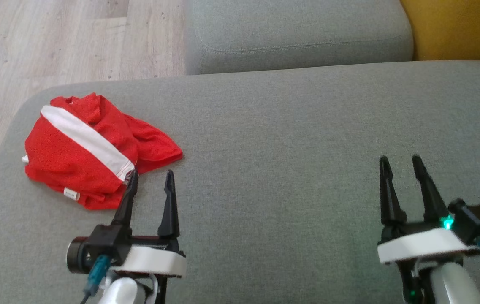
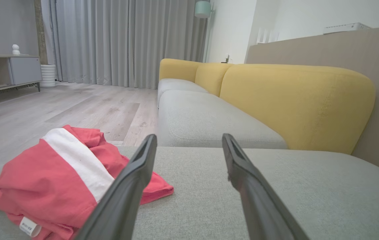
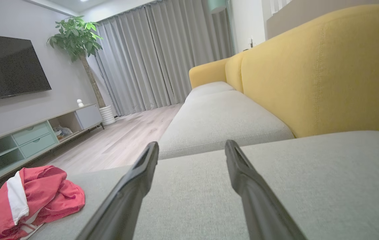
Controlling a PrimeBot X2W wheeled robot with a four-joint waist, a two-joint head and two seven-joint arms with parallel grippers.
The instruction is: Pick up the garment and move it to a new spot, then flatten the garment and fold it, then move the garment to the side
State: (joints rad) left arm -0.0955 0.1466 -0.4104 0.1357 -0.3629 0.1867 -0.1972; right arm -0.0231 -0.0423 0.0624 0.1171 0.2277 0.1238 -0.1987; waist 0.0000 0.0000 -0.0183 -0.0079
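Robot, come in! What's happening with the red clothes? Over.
Left gripper open, right gripper open, both empty. Red garment crumpled on grey cushion. Nothing in the way.

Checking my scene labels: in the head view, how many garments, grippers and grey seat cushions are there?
Garments: 1, the red garment
Grippers: 2, left gripper and right gripper
Grey cushions: 2, near cushion and far cushion
Total: 5

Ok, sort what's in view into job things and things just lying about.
Job:
red garment, crumpled
grey seat cushion under it
left claw, open, near the garment
right claw, open

Lying about:
yellow backrest
television
potted plant
curtains
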